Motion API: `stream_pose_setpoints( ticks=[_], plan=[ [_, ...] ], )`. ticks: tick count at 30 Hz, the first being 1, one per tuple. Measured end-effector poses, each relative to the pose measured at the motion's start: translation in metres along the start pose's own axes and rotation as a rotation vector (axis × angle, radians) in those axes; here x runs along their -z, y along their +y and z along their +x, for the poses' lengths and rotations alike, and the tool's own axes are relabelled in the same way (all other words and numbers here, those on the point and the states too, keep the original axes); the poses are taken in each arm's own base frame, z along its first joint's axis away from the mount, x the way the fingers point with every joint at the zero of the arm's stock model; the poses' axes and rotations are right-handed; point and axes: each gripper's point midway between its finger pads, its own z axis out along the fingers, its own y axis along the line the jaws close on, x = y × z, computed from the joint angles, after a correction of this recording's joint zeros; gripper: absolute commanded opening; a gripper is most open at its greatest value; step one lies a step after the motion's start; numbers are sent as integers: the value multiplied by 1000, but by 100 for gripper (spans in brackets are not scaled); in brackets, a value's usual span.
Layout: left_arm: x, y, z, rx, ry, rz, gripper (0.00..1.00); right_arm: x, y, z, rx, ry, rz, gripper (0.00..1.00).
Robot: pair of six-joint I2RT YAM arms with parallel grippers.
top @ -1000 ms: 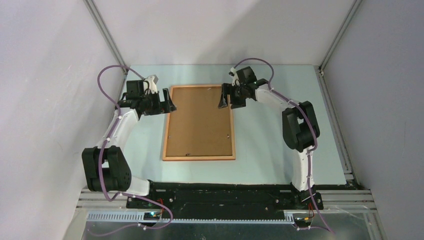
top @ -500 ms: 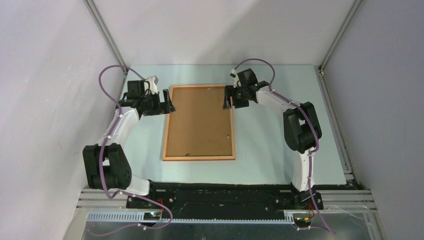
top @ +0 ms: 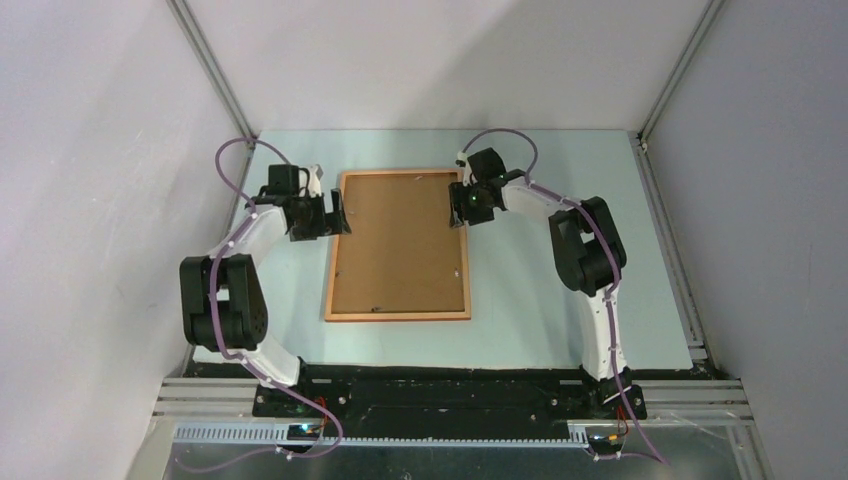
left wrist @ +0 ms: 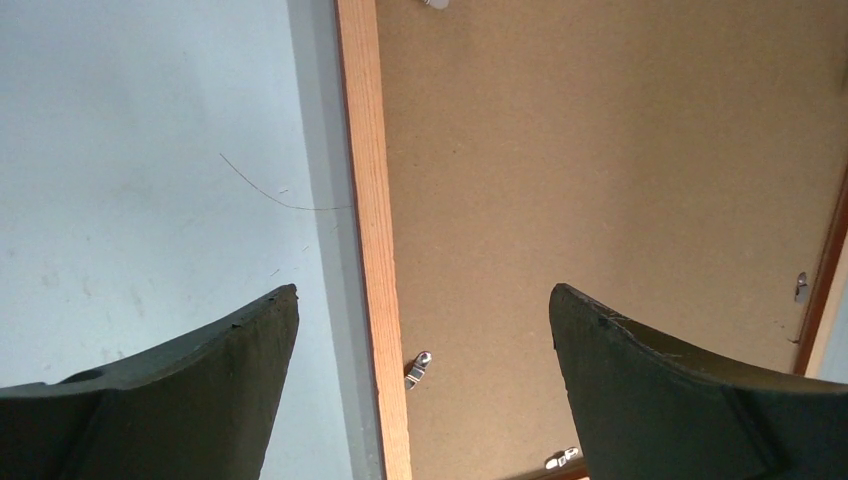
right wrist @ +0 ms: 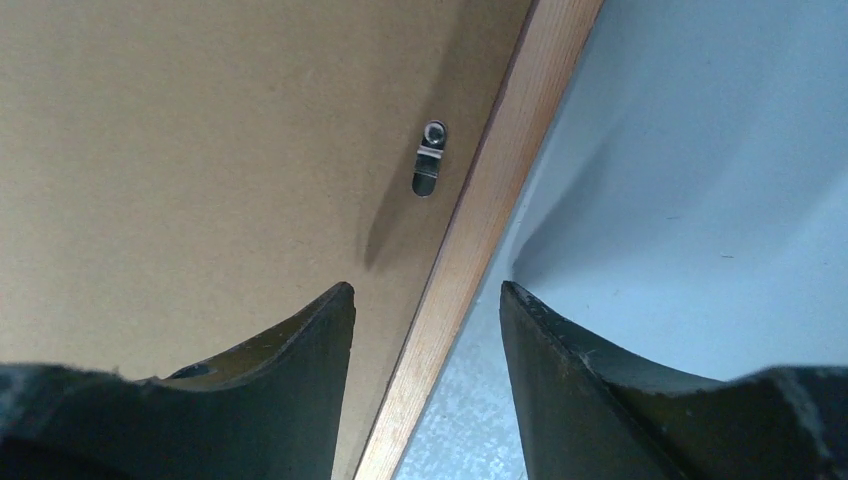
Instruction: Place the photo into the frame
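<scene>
The frame [top: 398, 316] lies face down on the table, its brown backing board [top: 400, 240] up inside the orange-brown rails. The photo is out of view. My left gripper [top: 335, 212] is open and low over the upper left rail [left wrist: 372, 200], one finger over the table and one over the board [left wrist: 600, 150]. My right gripper [top: 455, 205] stands open, jaws narrower, astride the upper right rail [right wrist: 500, 180] with a gap on each side. Neither holds anything.
Small metal clips [left wrist: 418, 368] [right wrist: 430, 158] sit on the backing board along the rails. The pale blue table [top: 560, 290] is bounded by grey walls left, right and behind.
Both arms have dropped lower over the frame's upper rails. The right jaws have narrowed around the right rail. The left jaws stay wide.
</scene>
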Motion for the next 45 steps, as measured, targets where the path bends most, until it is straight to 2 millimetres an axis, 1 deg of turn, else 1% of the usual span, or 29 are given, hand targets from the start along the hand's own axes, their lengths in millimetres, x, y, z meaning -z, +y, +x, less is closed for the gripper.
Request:
stream_pose_setpoints(
  ticks=[2,4,7,8,12,19,24,30,37,45],
  plan=[
    [-3,3,2,3,10,-9,99,-6,-2,6,-1,20,6,55],
    [-6,4,3,7,19,-14,98,-6,-2,4,2,15,5,52],
    [-10,6,5,16,29,-22,98,-6,-1,2,5,11,4,42],
    [-10,7,5,17,30,-24,98,-6,-2,3,6,12,7,40],
    [-11,8,2,18,25,-31,98,-8,-7,4,5,15,27,29],
    [-13,9,-2,18,23,-35,98,-8,-10,4,-8,8,41,13],
    [-21,9,2,26,47,-24,97,-6,-14,3,-14,-19,42,0],
    [-29,7,1,37,66,-4,97,2,-27,10,-36,-30,53,0],
    [-35,4,-15,41,50,16,97,11,-43,14,-66,-29,67,0],
    [-55,4,-20,119,96,7,96,20,-53,20,-86,-24,75,0]
  ],
)
